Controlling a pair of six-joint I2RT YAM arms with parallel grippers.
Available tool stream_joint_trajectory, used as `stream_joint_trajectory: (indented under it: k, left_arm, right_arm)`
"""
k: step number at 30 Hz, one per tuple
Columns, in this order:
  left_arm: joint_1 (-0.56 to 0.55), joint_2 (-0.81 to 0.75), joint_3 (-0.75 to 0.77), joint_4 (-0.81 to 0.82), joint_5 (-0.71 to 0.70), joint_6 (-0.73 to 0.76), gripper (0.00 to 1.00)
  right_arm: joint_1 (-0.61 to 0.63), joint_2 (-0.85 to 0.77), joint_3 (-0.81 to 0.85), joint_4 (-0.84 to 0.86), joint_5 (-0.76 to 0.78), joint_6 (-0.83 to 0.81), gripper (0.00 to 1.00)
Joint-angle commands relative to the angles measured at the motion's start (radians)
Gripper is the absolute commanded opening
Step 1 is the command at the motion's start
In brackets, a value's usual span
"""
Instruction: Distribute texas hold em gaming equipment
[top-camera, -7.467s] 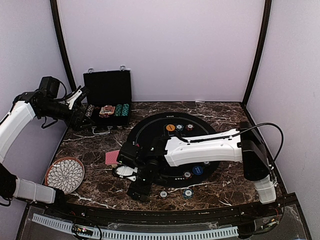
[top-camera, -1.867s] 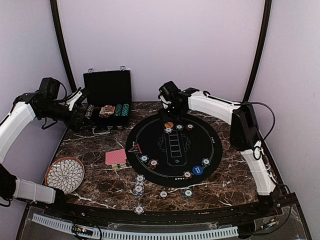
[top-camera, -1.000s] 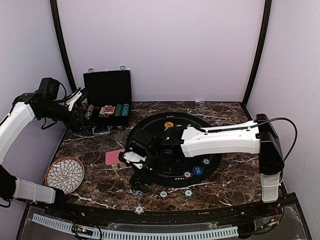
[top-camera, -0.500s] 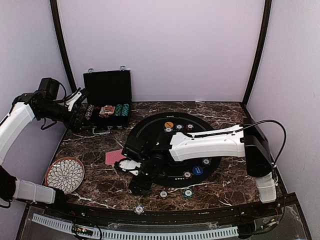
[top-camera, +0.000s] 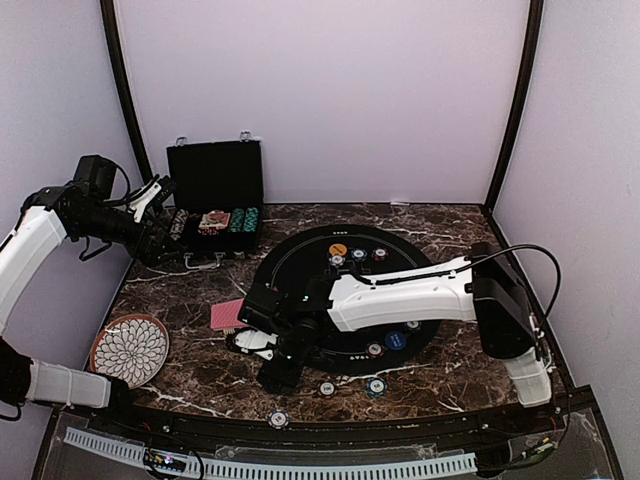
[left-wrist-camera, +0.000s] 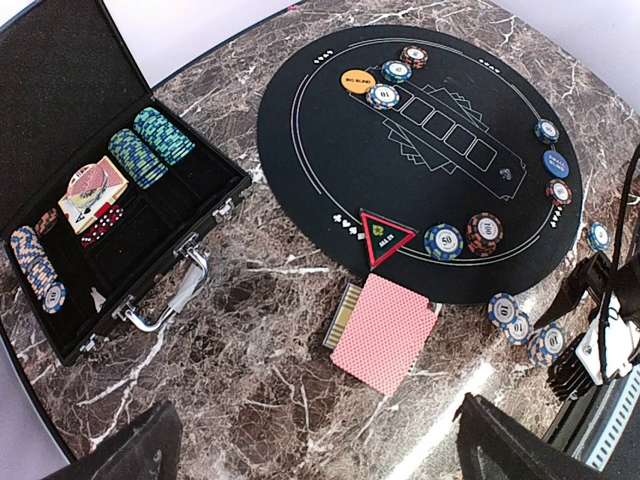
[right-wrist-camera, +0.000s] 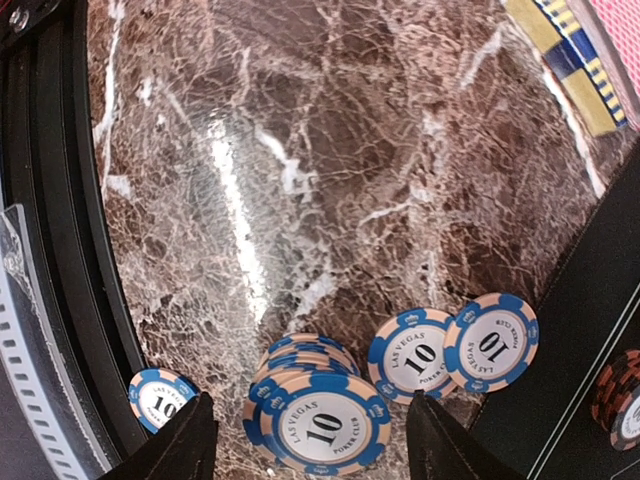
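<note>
Right tool (right-wrist-camera: 310, 440) spread astride chip stack (right-wrist-camera: 318, 415), not pinching | mat (left-wrist-camera: 440, 190) mostly dealt | case (left-wrist-camera: 95, 215) chips left

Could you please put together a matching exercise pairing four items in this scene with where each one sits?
Items:
1. orange button
2. red-backed card deck
3. triangle marker
4. green chip stacks

Places:
A. inside the open black case
B. on the marble, just off the near edge of the round black mat
C. at the mat's far side, beside a blue-edged chip
D. on the mat's rim, nearest the deck

Pairs: 1-C, 2-B, 3-D, 4-A
</note>
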Motion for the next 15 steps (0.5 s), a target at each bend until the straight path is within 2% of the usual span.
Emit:
stream_joint_trajectory:
  k: [1,15]
  left_arm:
    - [-0.003,-0.027,0.001,-0.028,0.010,0.006,0.99]
    - [-0.003,-0.026,0.005,-0.030,0.006,0.008,0.99]
  right_arm:
    - [0.022,0.019,0.019,0.021,0.010,-0.002,0.63]
    - [0.028,0.042,0.032,0.023,0.045,-0.005,0.57]
